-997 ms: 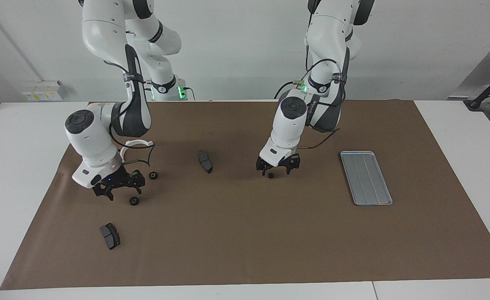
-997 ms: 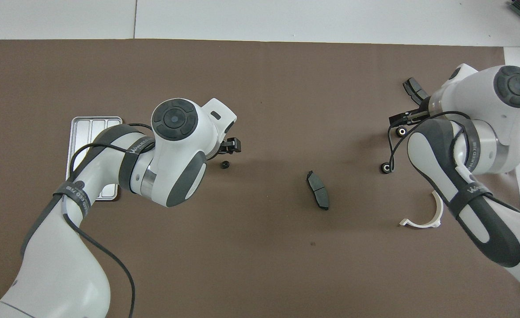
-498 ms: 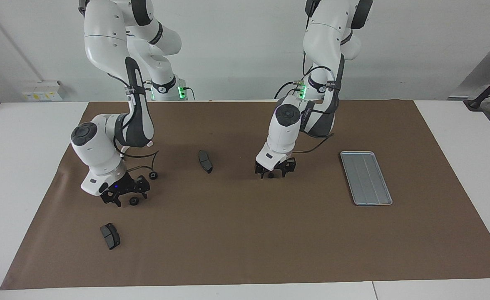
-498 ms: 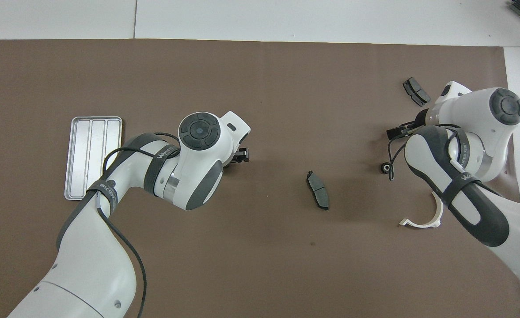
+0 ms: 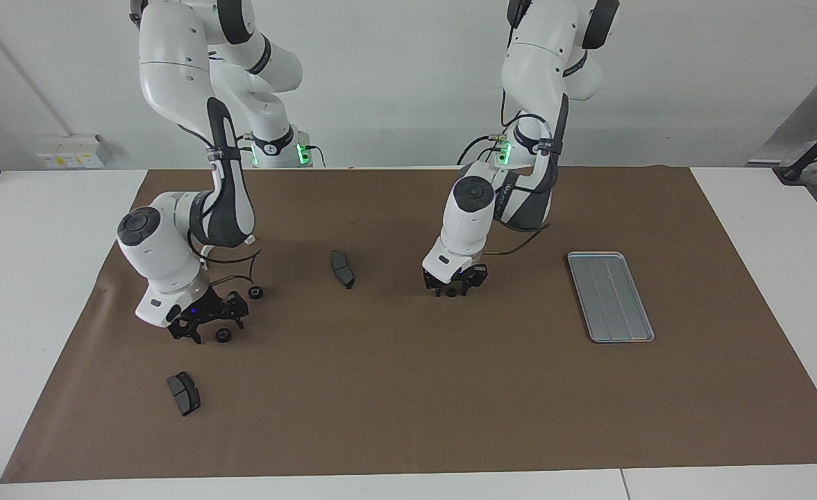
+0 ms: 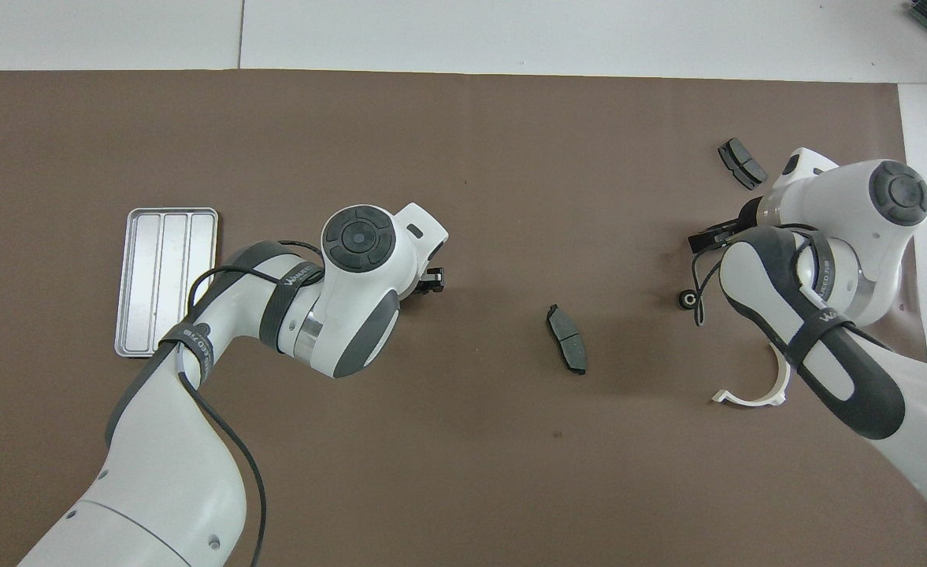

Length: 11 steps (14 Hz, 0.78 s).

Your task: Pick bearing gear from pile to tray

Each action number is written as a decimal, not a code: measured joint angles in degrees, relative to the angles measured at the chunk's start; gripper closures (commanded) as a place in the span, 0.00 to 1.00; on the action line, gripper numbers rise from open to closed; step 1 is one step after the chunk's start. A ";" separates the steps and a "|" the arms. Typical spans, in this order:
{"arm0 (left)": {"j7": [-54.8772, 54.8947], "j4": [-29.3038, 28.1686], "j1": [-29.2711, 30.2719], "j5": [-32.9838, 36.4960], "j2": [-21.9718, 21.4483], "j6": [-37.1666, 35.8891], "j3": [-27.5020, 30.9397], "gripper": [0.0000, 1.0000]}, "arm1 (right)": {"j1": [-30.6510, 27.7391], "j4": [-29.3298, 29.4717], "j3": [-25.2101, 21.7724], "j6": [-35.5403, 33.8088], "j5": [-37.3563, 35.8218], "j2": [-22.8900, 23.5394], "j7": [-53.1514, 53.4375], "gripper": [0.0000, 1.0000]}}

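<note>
A tiny black gear lies on the brown mat between the tray and a brake pad. My left gripper is down at the mat, open, one finger on each side of this gear; the overhead view hides the gear under the left gripper. My right gripper is low over the pile, open, with a second gear beside its fingers. A third gear lies nearer to the robots and also shows in the overhead view. The silver tray lies at the left arm's end, with nothing in it.
One dark brake pad lies mid-mat; it also shows in the overhead view. Another brake pad lies farther from the robots than my right gripper. A white half-ring bracket lies beside the right arm. The brown mat covers the table.
Both grippers came down to the mat. The left gripper lowered around its gear and its fingers narrowed. The right gripper moved toward the second gear and settled beside it.
</note>
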 measured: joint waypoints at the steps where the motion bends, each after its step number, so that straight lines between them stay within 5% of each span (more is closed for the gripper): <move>1: 0.00 -0.12 0.00 0.10 -0.25 -0.10 0.23 0.57 | 0.00 -0.12 0.00 -0.03 0.00 0.00 0.00 0.00; 3: 0.04 -0.45 -0.07 0.11 -0.50 0.03 0.23 0.65 | 0.00 -0.62 0.00 -0.04 0.00 0.00 0.00 0.05; 5: 0.06 -0.71 -0.18 0.23 -0.75 -0.05 0.30 0.73 | -0.01 -0.80 -0.01 -0.04 0.00 -0.08 -0.01 0.21; 8: 0.07 -0.86 -0.24 0.27 -0.90 -0.08 0.41 0.87 | 0.00 -0.82 -0.08 -0.04 0.00 -0.34 -0.02 0.51; 11: 0.07 -0.89 -0.30 0.25 -0.94 -0.07 0.49 0.99 | 0.23 -0.84 0.11 -0.14 0.05 -0.78 -0.02 1.00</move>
